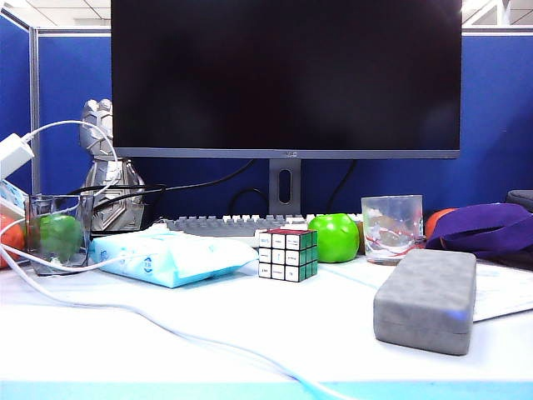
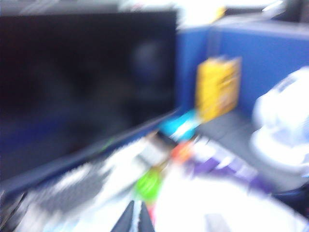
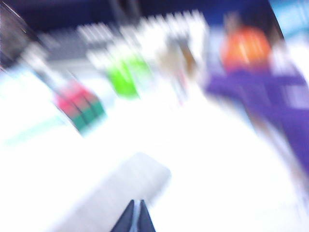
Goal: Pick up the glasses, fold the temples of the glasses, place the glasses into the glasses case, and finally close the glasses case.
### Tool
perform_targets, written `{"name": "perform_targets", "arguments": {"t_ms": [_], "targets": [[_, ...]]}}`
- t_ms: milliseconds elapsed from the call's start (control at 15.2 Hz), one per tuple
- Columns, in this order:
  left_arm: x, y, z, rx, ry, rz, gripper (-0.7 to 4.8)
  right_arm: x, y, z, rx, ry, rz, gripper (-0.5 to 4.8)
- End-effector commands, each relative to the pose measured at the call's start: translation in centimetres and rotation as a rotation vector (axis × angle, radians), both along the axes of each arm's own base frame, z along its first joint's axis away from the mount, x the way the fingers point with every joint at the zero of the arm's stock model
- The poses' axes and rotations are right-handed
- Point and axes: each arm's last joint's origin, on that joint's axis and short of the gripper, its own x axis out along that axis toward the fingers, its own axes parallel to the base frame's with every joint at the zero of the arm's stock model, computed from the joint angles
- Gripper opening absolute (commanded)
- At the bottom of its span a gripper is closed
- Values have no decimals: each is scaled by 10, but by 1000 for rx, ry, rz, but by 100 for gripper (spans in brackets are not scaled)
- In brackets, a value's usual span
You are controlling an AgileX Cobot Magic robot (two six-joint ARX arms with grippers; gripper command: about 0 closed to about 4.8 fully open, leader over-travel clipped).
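Exterior view: the glasses case (image 1: 425,300) is seen closed near the desk's (image 1: 275,321) front right edge. The left gripper (image 2: 133,217) is pressed shut, empty. The right gripper (image 3: 133,216) is likewise shut, empty.

Grey felt glasses case (image 1: 425,300) closed, lying flat on table, right foreground; glasses unseen.

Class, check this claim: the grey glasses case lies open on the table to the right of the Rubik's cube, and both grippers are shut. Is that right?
Not quite. The glasses case is closed, not open, as the exterior view shows. It does lie right of the Rubik's cube, and the left gripper and right gripper are shut.
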Motion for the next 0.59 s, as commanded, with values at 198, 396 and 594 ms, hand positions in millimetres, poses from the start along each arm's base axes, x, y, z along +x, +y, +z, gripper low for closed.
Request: {"name": "perform_targets", "arguments": {"t_ms": [198, 396, 594], "targets": [[-19, 14, -69, 74, 89, -8, -6, -7, -1, -27, 18, 9, 5, -4], [-3, 0, -158, -8, 137, -40, -6, -8, -2, -26, 19, 4, 8, -4], [15, -12, -224, -7, 182, -7, -6, -8, -2, -26, 19, 4, 7, -4]]}}
